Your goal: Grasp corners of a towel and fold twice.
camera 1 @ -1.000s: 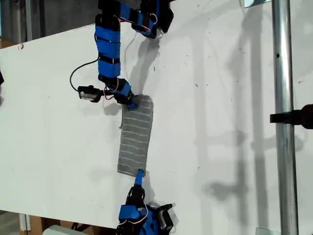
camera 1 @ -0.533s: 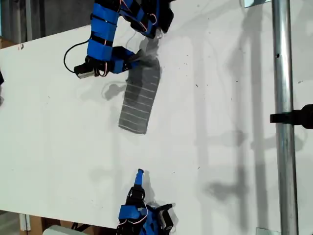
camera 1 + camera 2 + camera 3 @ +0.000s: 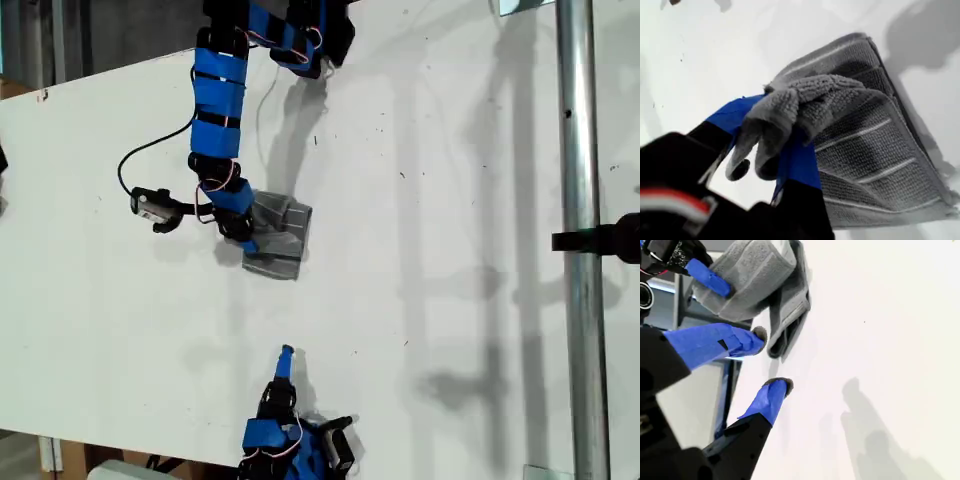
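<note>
Grey striped cloth, the towel (image 3: pixel 276 238), lies folded over on itself on the white table (image 3: pixel 450 300), toward the exterior view's upper left of centre. My first hand (image 3: pixel 248 240) is clenched on one corner (image 3: pixel 771 112) of it; in the first wrist view the soft fabric bunches up between the blue fingers (image 3: pixel 800 165) and droops over them, with the rest of the towel lying flat beneath in layers. My second hand (image 3: pixel 286 353) sits well apart from the towel, near the exterior view's bottom edge, its blue fingers (image 3: pixel 770 397) spread with nothing between them, pointing toward the towel (image 3: pixel 765 285) and the other arm beyond.
</note>
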Robot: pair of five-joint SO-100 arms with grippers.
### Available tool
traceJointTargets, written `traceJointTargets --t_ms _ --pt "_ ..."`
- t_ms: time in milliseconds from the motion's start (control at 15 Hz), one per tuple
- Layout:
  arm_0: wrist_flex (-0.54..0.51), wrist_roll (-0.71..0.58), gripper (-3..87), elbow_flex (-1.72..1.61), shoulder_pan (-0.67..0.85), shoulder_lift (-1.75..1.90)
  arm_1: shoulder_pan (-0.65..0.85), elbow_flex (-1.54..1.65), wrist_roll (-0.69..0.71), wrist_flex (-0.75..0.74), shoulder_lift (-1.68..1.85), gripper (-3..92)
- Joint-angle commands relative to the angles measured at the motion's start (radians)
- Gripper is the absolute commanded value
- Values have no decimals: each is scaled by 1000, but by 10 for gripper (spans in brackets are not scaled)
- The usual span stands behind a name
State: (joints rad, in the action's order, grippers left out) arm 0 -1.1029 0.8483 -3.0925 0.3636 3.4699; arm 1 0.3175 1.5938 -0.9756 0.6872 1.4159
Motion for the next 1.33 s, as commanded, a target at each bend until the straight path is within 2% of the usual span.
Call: traceJointTargets --t_ms 0,67,133,200,267,333,400,467,533,600,733,800,867,933,1000,1067,1133,1267 --pt "20 -5 152 -6 -8 6 0 9 -17 -127 114 275" --pt "20 -6 153 -6 -8 6 6 115 -15 -230 258 265" --pt "21 -6 153 -6 -8 6 44 193 -14 -261 408 247" --pt "21 -6 153 -6 -8 6 101 230 -14 -212 514 246" --pt "21 -6 153 -6 -6 6 163 261 -23 -67 595 246" --pt "21 -5 153 -6 -6 6 209 365 -14 -3 704 182" --pt "21 0 151 -8 -5 6 256 476 -12 127 816 32" --pt "23 12 142 -11 3 6 288 646 -26 215 982 -1" --pt "37 46 140 -15 15 6 290 847 -34 241 1221 -1" --pt "46 78 139 -17 35 6 290 1002 -92 356 1477 -1" --pt "61 110 139 -17 34 6 304 1103 -120 687 1875 -2" --pt "64 164 139 -23 17 6 308 1097 -140 755 1859 -2" --pt "35 268 139 -26 -6 6 293 1131 -150 742 1873 -2" --pt "-46 526 139 -26 -9 6 305 1169 -193 753 1875 -2" --pt "-187 910 140 -26 -8 6 310 1230 -242 744 1875 -1" --pt "-190 942 140 -26 -5 3 313 1301 -411 773 1875 52" --pt "-190 765 141 -26 0 3 279 1301 -463 793 1859 48" --pt "-190 670 140 -26 2 3 83 1292 -477 804 1875 82"
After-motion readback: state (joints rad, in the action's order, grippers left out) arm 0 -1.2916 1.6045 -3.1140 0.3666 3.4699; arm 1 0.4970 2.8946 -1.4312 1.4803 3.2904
